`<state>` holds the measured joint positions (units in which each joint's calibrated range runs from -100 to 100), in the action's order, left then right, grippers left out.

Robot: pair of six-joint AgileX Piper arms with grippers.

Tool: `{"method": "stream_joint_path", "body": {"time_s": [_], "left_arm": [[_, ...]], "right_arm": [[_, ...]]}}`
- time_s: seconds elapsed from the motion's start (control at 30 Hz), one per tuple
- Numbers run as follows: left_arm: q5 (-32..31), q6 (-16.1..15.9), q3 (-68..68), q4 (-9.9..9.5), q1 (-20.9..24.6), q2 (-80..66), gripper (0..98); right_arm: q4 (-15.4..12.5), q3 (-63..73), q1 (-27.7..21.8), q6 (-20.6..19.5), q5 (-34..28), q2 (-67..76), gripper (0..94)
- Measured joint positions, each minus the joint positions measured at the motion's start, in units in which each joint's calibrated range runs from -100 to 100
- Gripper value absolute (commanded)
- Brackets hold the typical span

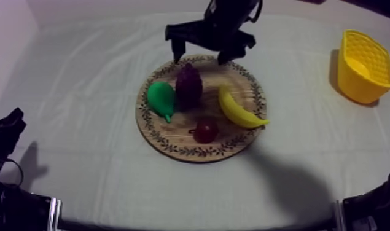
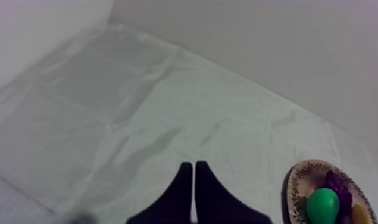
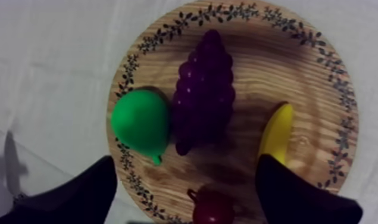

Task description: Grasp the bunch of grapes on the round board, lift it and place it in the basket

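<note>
The purple bunch of grapes point(image 1: 188, 86) point(image 3: 204, 89) lies on the round wooden board point(image 1: 172, 138) point(image 3: 310, 89), between a green pear point(image 1: 161, 98) point(image 3: 140, 122) and a banana point(image 1: 239, 109) point(image 3: 277, 134). My right gripper point(image 1: 200, 54) point(image 3: 186, 167) hangs open above the board's far edge, its fingers spread wider than the grapes and touching nothing. The yellow basket point(image 1: 363, 66) stands at the far right. My left gripper point(image 1: 7, 132) point(image 2: 193, 173) rests low at the left, shut on nothing.
A small red fruit point(image 1: 205, 130) point(image 3: 212, 207) sits at the board's near side. From the left wrist, the board point(image 2: 298, 184) with pear point(image 2: 322, 205) and grapes point(image 2: 339, 186) shows far off across bare cloth.
</note>
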<state>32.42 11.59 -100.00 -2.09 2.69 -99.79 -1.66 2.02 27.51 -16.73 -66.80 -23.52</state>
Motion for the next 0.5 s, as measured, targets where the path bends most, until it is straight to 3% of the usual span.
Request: {"method": "stream_joint_path", "body": {"time_s": [0.5], "left_arm": [[0.0, 0.0, 0.0, 0.0, 0.0, 0.0, 0.1]], "right_arm": [[-1.94, 8.41, -0.12, 1.22, 0.23, -17.05, 91.8]]}}
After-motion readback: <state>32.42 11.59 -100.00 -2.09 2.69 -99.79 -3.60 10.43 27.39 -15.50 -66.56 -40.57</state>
